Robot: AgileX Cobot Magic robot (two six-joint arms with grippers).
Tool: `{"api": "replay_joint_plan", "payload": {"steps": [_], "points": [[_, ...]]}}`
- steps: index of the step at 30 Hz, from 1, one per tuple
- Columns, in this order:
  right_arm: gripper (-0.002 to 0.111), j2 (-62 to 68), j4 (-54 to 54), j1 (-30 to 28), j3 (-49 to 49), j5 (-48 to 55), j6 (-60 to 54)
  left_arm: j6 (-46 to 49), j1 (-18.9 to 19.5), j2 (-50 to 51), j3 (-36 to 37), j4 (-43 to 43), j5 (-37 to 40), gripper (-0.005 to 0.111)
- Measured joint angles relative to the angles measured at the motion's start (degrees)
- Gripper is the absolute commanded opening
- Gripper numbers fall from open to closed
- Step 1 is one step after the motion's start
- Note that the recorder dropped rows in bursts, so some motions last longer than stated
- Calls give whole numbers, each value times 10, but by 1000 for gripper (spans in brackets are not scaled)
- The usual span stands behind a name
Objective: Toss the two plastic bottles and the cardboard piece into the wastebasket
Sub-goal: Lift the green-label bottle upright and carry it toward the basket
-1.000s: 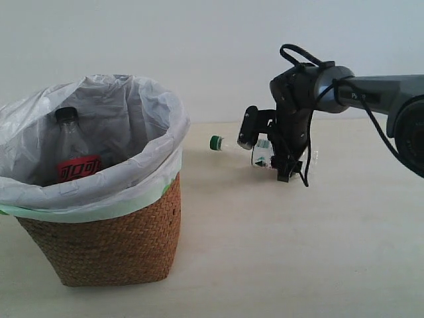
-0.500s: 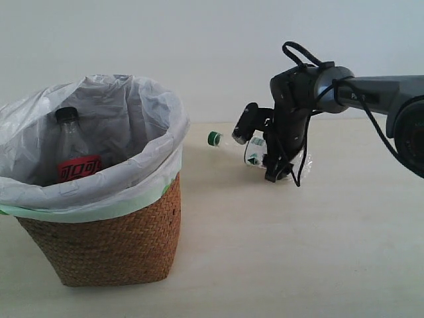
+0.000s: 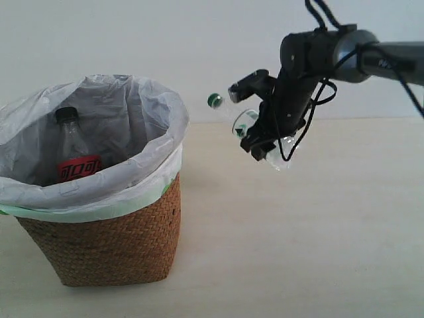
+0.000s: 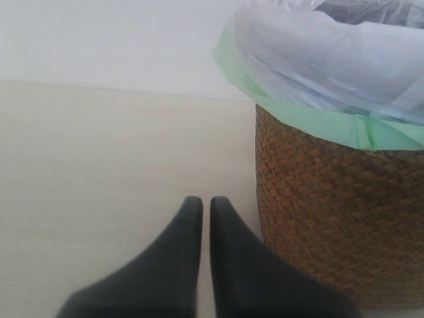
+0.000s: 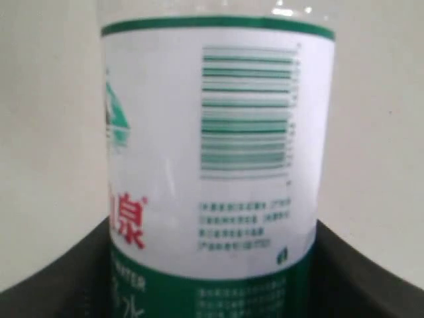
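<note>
Right hand [image 3: 253,118] is clamped across the label of the green-capped bottle [image 5: 212,165] and holds it in the air, clear of the table [image 3: 311,252].

- Key relation: the basket [image 3: 106,238] lies to the left of the held bottle in the exterior view, with open table between them. The bottle hangs lower than the basket's rim, not over the opening.
- Long axis: tilted. The green cap [image 3: 214,101] points up and toward the basket, and the clear base hangs lower on the far side of the hand. My judgement is that the move is a lift and turn, cap end up, until the bottle is upright.
- Left hand [image 4: 200,205]: fingers together, empty, raised above the table just beside the basket's wall. It is nearer the basket but holds nothing.
- Black-capped bottle [image 3: 69,149]: stands inside the basket, red label showing.
- Cardboard piece: not seen in any view.

Materials:
- Bottle: thin clear plastic with a glossy white and green wrap. Probably light and easily squashed.
- Basket: tapered brown wicker with a tight weave.
- Bag [image 3: 142,106]: translucent, crinkled, folded loosely over the rim.
</note>
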Motion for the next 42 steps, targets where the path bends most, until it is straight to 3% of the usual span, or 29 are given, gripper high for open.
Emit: {"api": "replay_joint_plan", "payload": {"steps": [5,14,21,31,42], "points": [[0,-96,55,0,102,-63,24,0,0,0,0,0,0,4],[0,-302,170,0,417,-325,60,0,0,0,0,0,0,4],[0,-416,200,0,575,-360,105,0,0,0,0,0,0,4],[0,-593,200,32,664,-472,81,0,0,0,0,0,0,4],[0,-583,200,46,690,-465,72,0,0,0,0,0,0,4]]}}
